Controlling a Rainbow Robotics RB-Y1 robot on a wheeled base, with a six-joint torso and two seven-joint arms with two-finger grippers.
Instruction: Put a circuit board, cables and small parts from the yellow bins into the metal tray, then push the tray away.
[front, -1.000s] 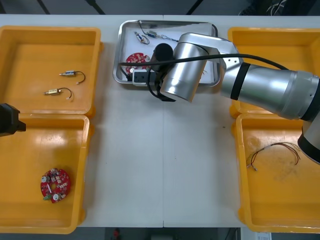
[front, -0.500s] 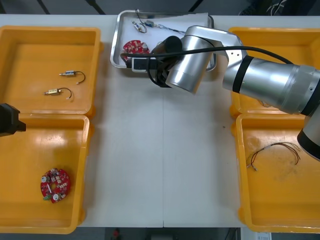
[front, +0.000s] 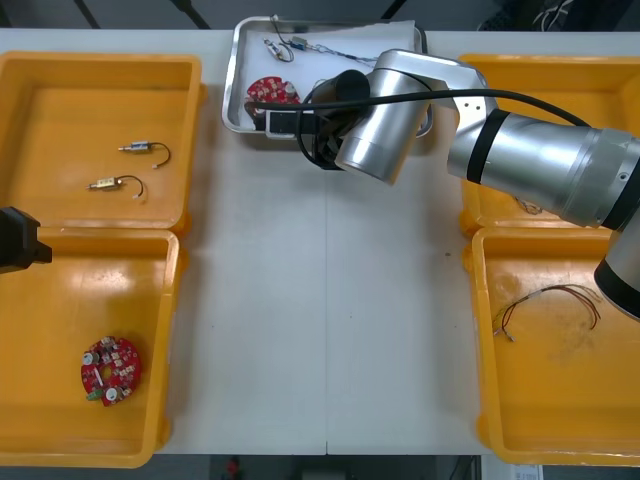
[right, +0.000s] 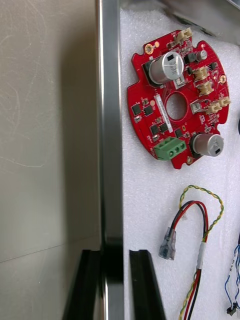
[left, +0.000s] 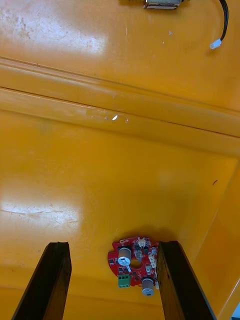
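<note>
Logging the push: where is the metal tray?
Front view: the metal tray sits at the table's far edge between the far yellow bins, its near rim between the right gripper's open fingers.

A: Where's the front camera?
B: High above the arms, facing steeply down on the table (front: 320, 300): four bins (front: 100, 60), the tray (front: 231, 90) at the far edge.
A: The right wrist one?
B: Close over the tray's rim, looking past the right fingers (right: 142, 285). Its tray board (right: 155, 117) also shows from the front.
A: And the left?
B: Farther off, looking past the left fingers (left: 47, 280) down into the left bins. Its bin board (left: 134, 265) and the wall between those bins show from the front too.
</note>
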